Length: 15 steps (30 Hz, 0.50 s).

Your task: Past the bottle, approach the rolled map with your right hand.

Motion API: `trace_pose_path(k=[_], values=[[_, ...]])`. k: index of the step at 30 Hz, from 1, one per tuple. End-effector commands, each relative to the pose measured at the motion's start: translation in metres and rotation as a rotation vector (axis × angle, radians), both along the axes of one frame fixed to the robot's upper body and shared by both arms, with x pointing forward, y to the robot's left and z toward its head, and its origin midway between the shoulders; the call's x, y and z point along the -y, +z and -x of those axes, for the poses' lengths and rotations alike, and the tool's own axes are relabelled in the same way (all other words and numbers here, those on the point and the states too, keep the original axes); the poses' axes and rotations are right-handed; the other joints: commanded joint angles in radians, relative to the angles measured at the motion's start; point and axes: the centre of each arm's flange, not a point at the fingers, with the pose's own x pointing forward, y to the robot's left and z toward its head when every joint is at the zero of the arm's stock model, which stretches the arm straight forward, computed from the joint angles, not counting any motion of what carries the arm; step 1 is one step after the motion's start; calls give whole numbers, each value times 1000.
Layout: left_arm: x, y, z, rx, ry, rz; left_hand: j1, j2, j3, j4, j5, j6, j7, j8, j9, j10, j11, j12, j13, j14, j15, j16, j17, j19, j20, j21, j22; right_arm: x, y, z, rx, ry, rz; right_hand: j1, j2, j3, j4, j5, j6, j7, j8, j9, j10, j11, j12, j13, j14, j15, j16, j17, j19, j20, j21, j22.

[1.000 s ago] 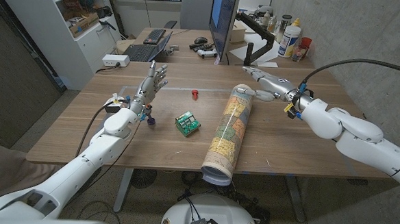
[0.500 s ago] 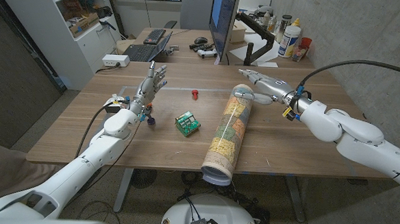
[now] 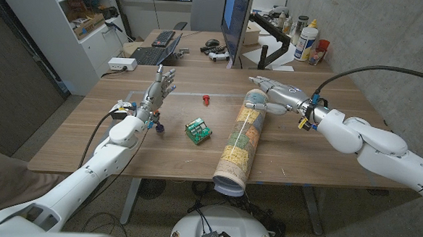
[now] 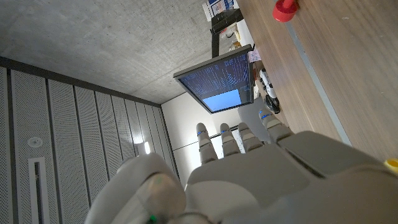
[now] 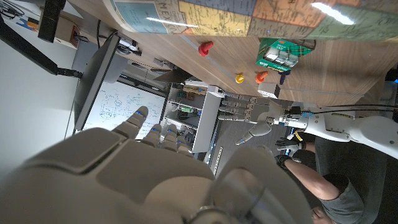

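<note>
Rolled map (image 3: 242, 140) lies lengthwise on wooden table (image 3: 123, 143); right hand (image 3: 269, 92) over its far end, fingers spread. Monitor (image 3: 235, 22) on desk beyond.

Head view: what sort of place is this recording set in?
Probably an office or lab workspace: a monitor and keyboard sit on a desk behind the wooden table, with storage shelves at the far left.

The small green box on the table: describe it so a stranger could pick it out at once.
On the wooden table, look between the raised left hand and the long rolled paper map. The small green patterned box lies there, squarish and chunky, unlike the tiny red piece farther back.
</note>
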Motion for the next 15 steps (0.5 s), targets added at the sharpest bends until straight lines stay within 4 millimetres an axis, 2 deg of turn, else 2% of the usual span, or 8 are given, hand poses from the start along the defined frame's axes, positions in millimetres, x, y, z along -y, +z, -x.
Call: trace_pose_path(k=[1,4,15], values=[[-4,0,0,0,7,8,9,-6,-6,-1,-3,10,-5,-1,6,-3,-3,0,1,-6,1,1,3,0,-4,2,2,-12,-4,-1,21,7,68,1,-2,-6,2,9,-3,-6,7,4,-6,3,3,3,-10,-16,-3,4,-7,-1,-3,2],[-6,0,0,-1,16,7,9,-5,-6,-1,-3,10,-5,-1,6,-3,-4,-1,1,-7,1,1,3,0,-4,2,2,-15,-3,-2,29,3,86,1,-2,-6,2,10,-5,-8,6,4,-6,10,3,3,-10,-16,-3,4,-8,0,-3,2],[-13,-1,0,-13,40,19,9,-5,-6,0,-3,15,-3,0,6,-2,-4,-1,1,-7,2,1,3,-2,-4,1,2,-22,-3,-6,36,35,115,3,0,-6,1,14,-5,-10,7,4,-11,7,2,3,-10,-15,-2,3,-8,1,-3,2]])
